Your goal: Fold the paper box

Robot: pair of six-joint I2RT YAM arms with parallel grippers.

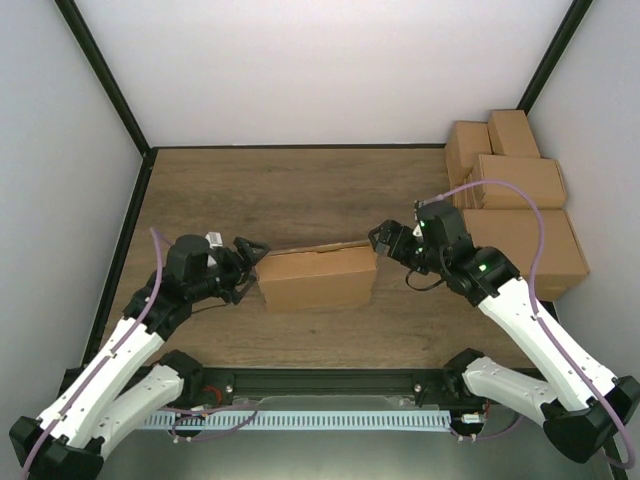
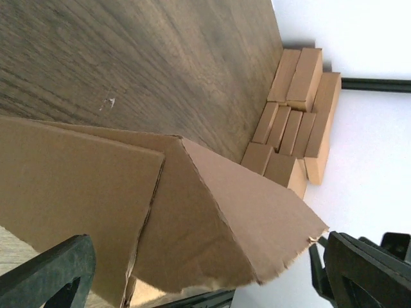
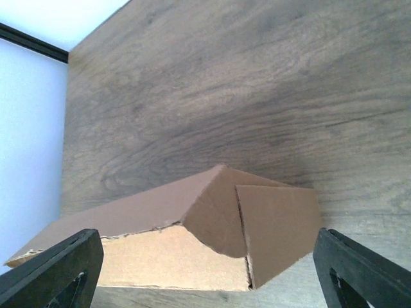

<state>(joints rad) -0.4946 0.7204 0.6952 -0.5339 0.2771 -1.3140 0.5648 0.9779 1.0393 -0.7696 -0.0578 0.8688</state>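
The paper box [image 1: 318, 278] sat in the middle of the desk [image 1: 300, 190], its lid flap raised. I had the left claw [image 1: 252, 267] at its nine o'clock end and the right claw [image 1: 380, 243] at three o'clock, both spread wide and clamping nothing. Finished cartons [image 1: 510, 190] were stacked toward two o'clock.

You had a dark wood-grain table [image 1: 300, 190] as the work surface. The box [image 1: 318, 278] sat directly on it, partly folded, near the centre. At your far right corner, brown cartons [image 1: 515, 200] lay stacked together on the table, well apart from the box.
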